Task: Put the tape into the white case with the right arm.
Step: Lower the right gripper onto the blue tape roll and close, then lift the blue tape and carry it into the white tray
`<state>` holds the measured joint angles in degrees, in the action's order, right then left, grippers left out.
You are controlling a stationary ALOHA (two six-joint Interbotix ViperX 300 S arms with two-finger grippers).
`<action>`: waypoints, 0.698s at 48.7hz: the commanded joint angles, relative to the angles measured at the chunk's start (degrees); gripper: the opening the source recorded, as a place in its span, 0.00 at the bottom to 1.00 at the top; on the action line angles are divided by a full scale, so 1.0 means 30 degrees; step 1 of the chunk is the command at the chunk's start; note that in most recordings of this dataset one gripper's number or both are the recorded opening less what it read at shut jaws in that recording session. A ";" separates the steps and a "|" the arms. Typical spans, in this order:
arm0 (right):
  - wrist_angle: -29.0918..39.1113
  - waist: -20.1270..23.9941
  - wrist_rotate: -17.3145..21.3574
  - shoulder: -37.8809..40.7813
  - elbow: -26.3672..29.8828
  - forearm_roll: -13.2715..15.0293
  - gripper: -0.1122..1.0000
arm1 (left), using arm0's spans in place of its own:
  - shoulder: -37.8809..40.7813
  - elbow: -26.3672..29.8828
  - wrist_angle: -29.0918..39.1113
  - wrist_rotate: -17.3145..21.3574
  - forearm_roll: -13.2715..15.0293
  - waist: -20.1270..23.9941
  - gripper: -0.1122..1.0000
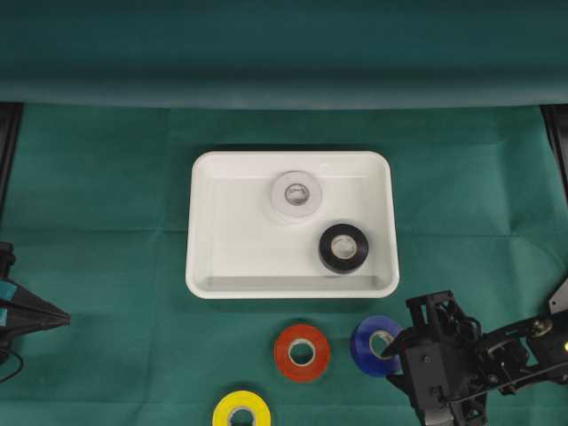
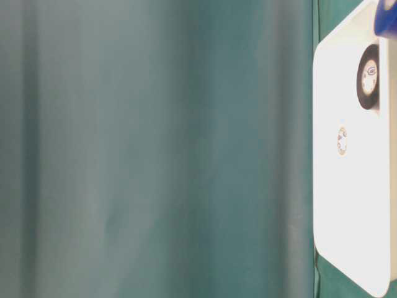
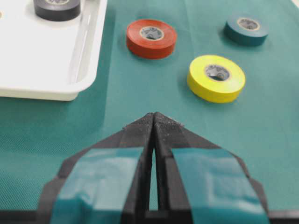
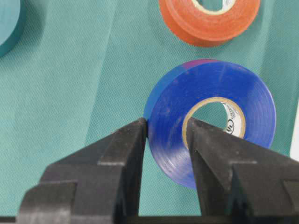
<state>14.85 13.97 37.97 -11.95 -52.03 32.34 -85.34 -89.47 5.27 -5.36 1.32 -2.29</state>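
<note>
1. readable writing is scarce: the cardboard core of the blue tape roll (image 4: pixel 212 119) carries a small printed mark that looks like "ul", with finer print beside it too small to read. the cores of the other rolls bear printed labels that are too blurred to make out.
2. counted across the views, there are six tape rolls: a whitish one (image 1: pixel 295 195) and a black one (image 1: pixel 343 248) lying flat inside the white case (image 1: pixel 213 275), and red (image 1: pixel 302 352), yellow (image 1: pixel 241 411), blue and teal (image 3: pixel 246 29) ones outside it. there is one case and two arms.
3. the case is a shallow glossy white plastic tray, rectangular with rounded corners and a raised rim. it sits on a matte green woven cloth (image 1: pixel 106 222) that covers the table.
4. the rolls are smooth, shiny rings with pale cardboard cores.
5. the right gripper (image 4: pixel 166 130) pinches the wall of the blue roll, one black pointed finger on the outer face and the other inside the core hole. the roll is tilted and sits just below the case's front right corner in the overhead view, beside the red roll.
6. the left gripper (image 3: pixel 153 119), black with teal tape strips on its fingers, has its tips pressed together on nothing, at the left edge of the table, well apart from the case.
</note>
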 commanded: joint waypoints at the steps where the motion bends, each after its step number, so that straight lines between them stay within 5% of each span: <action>1: -0.0029 0.0088 -0.0029 -0.0322 0.0527 -0.0029 0.11 | 0.0352 0.0264 -0.0176 0.0000 0.0029 0.0059 0.10; 13: -0.0059 0.0088 -0.0029 0.0469 0.1377 -0.0029 0.11 | 0.0352 0.0264 -0.0176 0.0000 0.0029 0.0059 0.10; 34: 0.0029 0.0088 -0.0146 0.4424 0.5801 0.0059 0.11 | 0.0352 0.0264 -0.0176 0.0000 0.0029 0.0059 0.10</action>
<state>15.12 14.06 37.53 0.62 -37.79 32.34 -85.34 -89.47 5.27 -5.45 1.32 -2.29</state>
